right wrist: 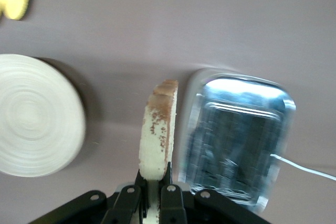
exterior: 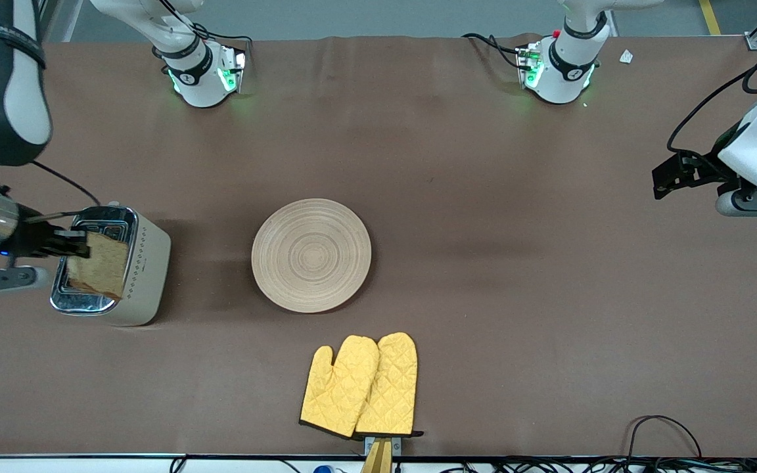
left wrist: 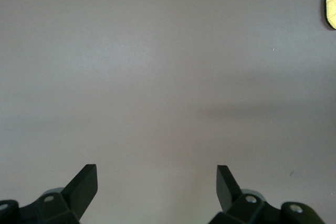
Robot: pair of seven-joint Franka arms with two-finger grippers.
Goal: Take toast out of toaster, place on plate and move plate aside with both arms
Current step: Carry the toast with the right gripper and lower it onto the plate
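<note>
The right gripper (exterior: 79, 247), fingers clamped on the square speckled brown toast (exterior: 98, 265), holds it above the cream chrome-topped toaster (exterior: 145, 276). Next it likely carries the slice over the round wooden plate (exterior: 311, 255). The left gripper (left wrist: 156, 182) waits with fingers apart over bare table.

A brown cloth covers the tabletop (exterior: 516, 276) from edge to edge, with faint creases near the robots' bases. The toaster (exterior: 145, 276), cream-sided with a chrome top, stands on it at the right arm's end. The round wooden plate (exterior: 311, 255) lies flat near the middle of the tabletop, well apart from the toaster. Two yellow quilted oven mitts (exterior: 360, 387) lie side by side, overlapping, nearer to the front camera than the plate, their cuffs at the tabletop's edge. The two arm bases (exterior: 201, 79) stand along the edge farthest from the front camera. A small white scrap (exterior: 626, 56) lies near the left arm's base.
</note>
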